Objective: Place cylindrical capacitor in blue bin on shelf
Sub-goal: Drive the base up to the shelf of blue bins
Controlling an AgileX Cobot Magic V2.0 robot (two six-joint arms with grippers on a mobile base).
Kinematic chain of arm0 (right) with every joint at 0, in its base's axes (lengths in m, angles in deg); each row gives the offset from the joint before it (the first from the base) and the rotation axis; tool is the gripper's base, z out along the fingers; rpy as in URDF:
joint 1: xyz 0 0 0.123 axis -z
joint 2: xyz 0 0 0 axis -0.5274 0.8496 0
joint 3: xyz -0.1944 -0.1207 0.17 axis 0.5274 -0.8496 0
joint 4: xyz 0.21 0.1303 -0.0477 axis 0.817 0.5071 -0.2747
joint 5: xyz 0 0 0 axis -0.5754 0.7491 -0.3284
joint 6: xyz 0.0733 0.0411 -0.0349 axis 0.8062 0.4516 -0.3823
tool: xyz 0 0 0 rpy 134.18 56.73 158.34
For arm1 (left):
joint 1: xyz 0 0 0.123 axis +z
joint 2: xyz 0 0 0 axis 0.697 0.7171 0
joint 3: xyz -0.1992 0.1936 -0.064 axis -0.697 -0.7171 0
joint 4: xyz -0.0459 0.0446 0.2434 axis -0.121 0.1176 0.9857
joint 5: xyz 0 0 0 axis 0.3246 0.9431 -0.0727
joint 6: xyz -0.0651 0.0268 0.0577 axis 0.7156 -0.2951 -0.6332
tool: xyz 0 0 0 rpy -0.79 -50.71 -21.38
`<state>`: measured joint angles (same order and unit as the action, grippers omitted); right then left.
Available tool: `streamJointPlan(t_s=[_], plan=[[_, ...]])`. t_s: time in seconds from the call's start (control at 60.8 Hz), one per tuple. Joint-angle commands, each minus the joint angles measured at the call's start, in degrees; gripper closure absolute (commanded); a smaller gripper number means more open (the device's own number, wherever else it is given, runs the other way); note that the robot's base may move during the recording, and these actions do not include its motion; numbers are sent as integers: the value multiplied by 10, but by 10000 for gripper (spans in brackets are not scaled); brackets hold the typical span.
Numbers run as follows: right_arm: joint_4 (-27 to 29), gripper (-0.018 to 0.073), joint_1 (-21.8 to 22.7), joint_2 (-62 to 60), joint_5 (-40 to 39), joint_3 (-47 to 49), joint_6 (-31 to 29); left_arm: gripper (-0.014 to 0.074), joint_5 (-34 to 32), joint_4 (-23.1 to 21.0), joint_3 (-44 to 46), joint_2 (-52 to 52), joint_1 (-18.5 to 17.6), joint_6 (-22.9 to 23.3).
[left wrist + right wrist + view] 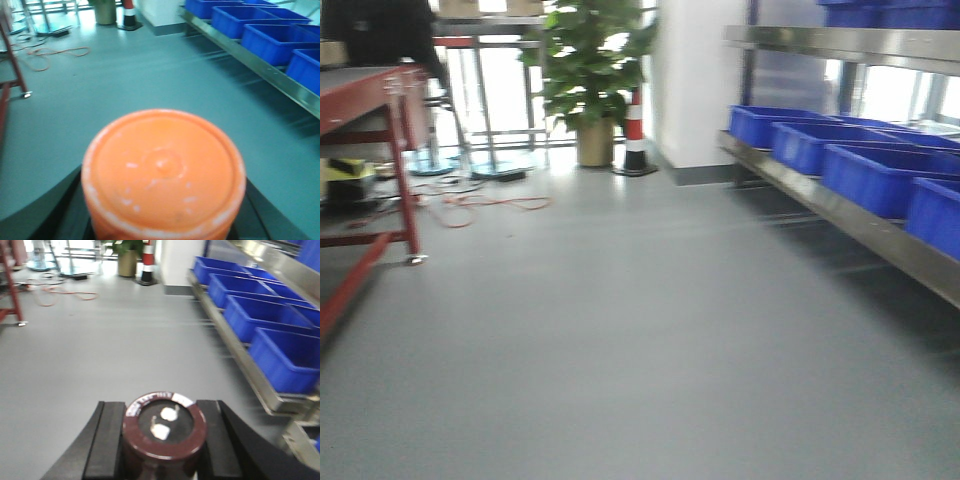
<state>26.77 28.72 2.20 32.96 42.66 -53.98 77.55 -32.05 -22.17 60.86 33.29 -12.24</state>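
Right wrist-mounted view: right gripper (162, 416) clamps the upright cylindrical capacitor (164, 434); nearest blue bin (295, 357) on the shelf (239, 360) lies ahead-right of it.

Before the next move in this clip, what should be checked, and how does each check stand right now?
1. Cylindrical capacitor is gripped between the right gripper fingers, upright: ok.
2. Blue bins on the shelf are in view: ok.
3. A bin lies under the capacitor: not ok; the bins sit ahead and to the right.
4. Floor toward the shelf is free of obstacles: ok; the orange cable lies far left.
5. Left gripper is free to help: not ok; it holds an orange-topped cylinder.
6. Bins have room inside: ok; the nearer ones look empty.
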Motion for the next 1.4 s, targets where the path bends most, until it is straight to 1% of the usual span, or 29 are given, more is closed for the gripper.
streamJointPlan(t_s=[0.0,1.381], plan=[[-5,721,0,-3,-13,5,0,707,-14,-4,3,-3,-4,-3],[-5,721,0,-3,-13,5,0,707,-14,-4,3,-3,-4,-3]])
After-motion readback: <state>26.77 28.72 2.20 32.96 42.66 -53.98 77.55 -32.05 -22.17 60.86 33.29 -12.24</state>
